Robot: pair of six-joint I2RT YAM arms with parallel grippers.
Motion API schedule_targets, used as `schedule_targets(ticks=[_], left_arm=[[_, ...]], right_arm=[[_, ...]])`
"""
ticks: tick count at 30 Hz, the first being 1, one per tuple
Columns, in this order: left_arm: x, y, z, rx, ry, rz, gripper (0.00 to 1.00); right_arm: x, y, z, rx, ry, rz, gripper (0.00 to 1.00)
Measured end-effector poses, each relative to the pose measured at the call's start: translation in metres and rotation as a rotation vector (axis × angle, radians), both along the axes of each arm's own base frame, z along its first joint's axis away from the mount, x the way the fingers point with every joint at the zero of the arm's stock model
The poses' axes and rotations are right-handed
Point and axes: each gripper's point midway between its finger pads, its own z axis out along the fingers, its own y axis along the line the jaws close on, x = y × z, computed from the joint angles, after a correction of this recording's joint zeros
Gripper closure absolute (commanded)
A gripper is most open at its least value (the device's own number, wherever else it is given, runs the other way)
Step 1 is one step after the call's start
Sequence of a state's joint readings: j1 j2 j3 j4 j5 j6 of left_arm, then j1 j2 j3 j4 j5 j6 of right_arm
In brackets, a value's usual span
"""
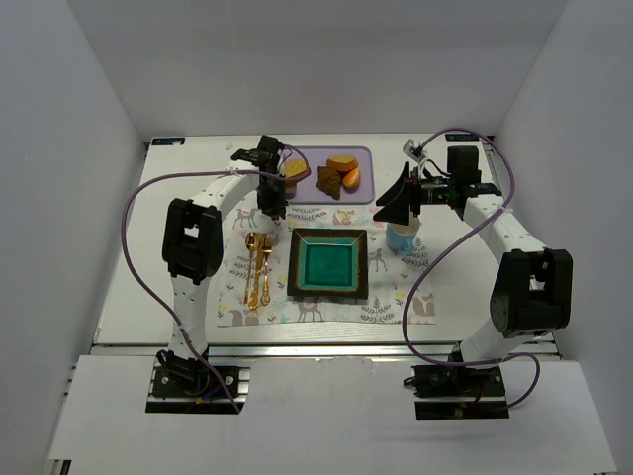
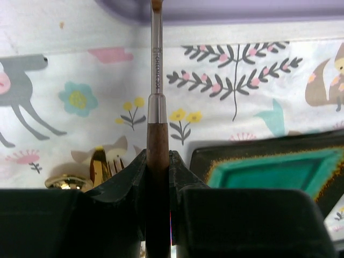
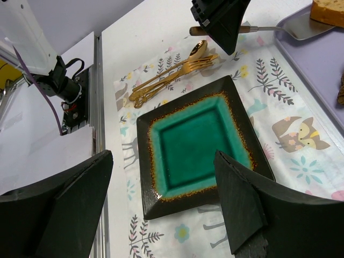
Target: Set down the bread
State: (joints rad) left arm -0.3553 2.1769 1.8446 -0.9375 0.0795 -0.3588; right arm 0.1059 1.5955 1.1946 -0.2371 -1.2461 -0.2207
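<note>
The bread (image 1: 294, 170), a golden-tan slice, lies at the left end of the purple tray (image 1: 361, 188), and it shows again in the right wrist view as the bread (image 3: 328, 11). My left gripper (image 1: 274, 193) is shut on the wooden handle of a spatula (image 2: 157, 140), whose metal blade (image 3: 309, 29) reaches to the bread. The teal plate (image 1: 328, 235) sits on the patterned mat nearer the arms. My right gripper (image 1: 401, 203) hangs open and holds nothing. In its own view the right gripper (image 3: 161, 209) points toward the plate.
A dark brown chunk (image 1: 328, 181) and orange pieces (image 1: 343, 163) share the tray. Gold cutlery (image 1: 257, 267) lies left of the plate. A blue cup (image 1: 401, 238) stands under the right gripper. White walls enclose the table.
</note>
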Motion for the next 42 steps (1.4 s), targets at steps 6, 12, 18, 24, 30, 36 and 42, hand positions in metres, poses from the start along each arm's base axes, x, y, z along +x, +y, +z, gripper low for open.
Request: schedule_targets(ticks=[6,12,18,24,30,36,42], left_arm=[[0.005,0.002,-0.018,0.021,-0.039,-0.016,1.0],[-0.001,0.007,-0.037,0.038,-0.072,-0.037,1.0],[0.0,0.008,-0.03,0.021,-0.15,-0.047,1.0],[-0.008,0.012,-0.024,0.012,-0.195,-0.052,1.0],[-0.004,0.011,-0.011,-0.004,-0.255,-0.057,1.0],[0.001,0.009,-0.004,-0.016,-0.296,-0.061,1.0],[0.0,0.01,-0.003,-0.017,-0.31,-0.061,1.0]], right_arm=[[0.0,0.0,0.0,0.0,0.0,0.0,0.19],[0.0,0.0,0.0,0.0,-0.001,0.0,0.19],[0.0,0.0,-0.001,-0.002,-0.008,0.003,0.19],[-0.002,0.0,-0.003,-0.006,0.003,0.005,0.19],[-0.003,-0.001,-0.003,-0.006,0.008,0.006,0.16],[-0.005,0.0,-0.005,-0.005,0.011,0.014,0.15],[-0.006,0.0,-0.008,-0.006,0.016,0.021,0.12]])
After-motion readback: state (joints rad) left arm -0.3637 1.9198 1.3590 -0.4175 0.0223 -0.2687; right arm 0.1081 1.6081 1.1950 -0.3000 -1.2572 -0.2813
